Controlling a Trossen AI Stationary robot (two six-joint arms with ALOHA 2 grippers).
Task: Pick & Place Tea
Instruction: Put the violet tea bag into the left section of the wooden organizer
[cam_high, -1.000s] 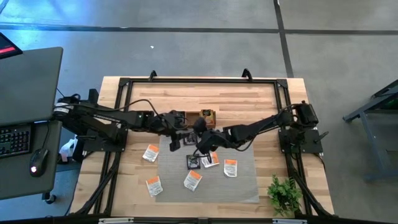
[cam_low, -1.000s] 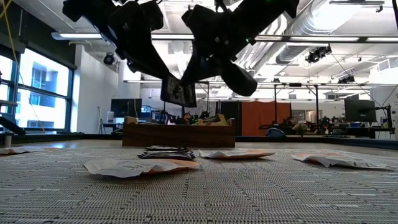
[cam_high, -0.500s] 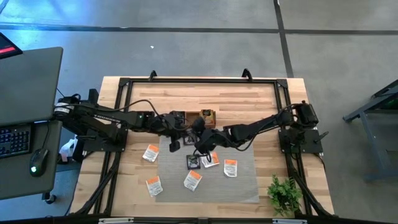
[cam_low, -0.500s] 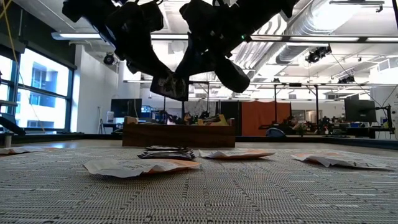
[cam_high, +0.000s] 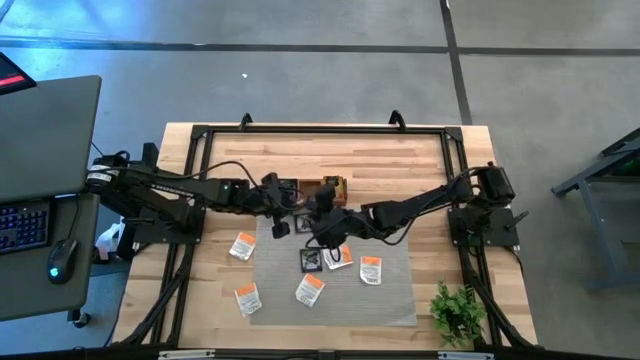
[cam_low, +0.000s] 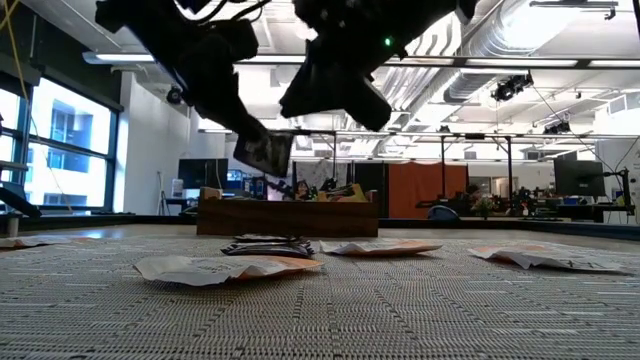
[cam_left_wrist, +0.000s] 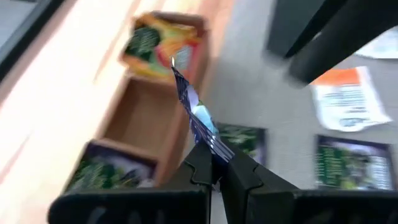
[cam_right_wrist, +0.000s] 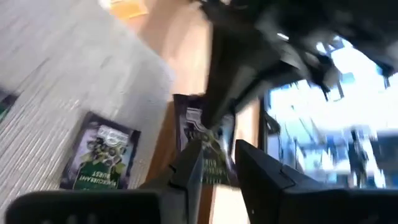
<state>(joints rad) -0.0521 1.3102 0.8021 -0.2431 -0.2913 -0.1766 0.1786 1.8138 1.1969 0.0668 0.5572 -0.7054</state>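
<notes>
**Over the box: left pincer carrying a tea sachet**

Above the wooden box (cam_left_wrist: 134, 134), the left pincer (cam_left_wrist: 214, 163) pinched a dark sachet (cam_left_wrist: 194, 115) by its upper edge, so it hung down, likely lined up for dropping into a compartment. Foil looked blue-black, thin and crinkled. Right pincer (cam_right_wrist: 214, 163) hung close beside the left one, fingers spread, nothing between them, probably just free. More sachets (cam_high: 310, 288), white-and-orange plus black, lay flat on the grey mat (cam_high: 400, 300) on the surface (cam_high: 330, 155). Box ends already held packets; middle compartment looked empty.
</notes>
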